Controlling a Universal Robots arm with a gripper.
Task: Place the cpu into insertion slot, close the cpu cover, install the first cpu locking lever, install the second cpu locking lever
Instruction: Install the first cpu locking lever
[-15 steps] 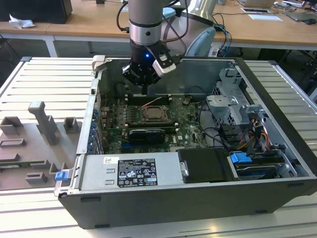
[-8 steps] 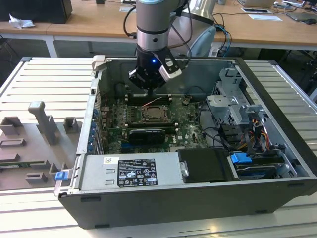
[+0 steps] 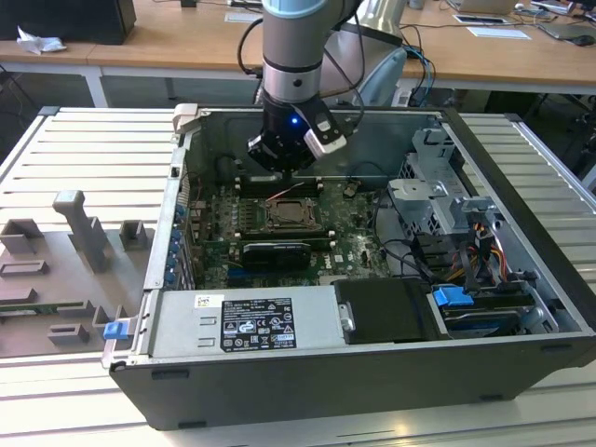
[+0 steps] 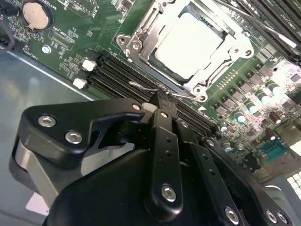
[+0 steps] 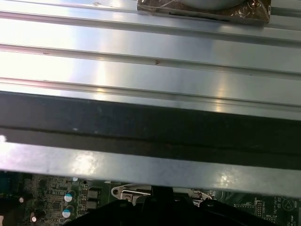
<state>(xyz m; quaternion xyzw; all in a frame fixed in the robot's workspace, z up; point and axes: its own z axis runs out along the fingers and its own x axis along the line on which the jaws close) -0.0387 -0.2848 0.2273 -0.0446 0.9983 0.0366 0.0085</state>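
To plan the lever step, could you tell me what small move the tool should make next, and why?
Probably ease the lever sideways toward its catch, I'd judge: the cpu is seated, the cover lies flat over its edges, and the tool sits right at the lever's free end, which looks unlatched.

Behind your ribbed aluminium worktable (image 3: 84,149) you see wooden desks (image 3: 168,47) with papers (image 3: 498,31), a black box (image 3: 70,19) and crumpled paper (image 3: 39,42).

light: bright overhead | glare: cpu (image 4: 195,44), ribbed table (image 5: 150,61) | claw (image 4: 160,110): sharp
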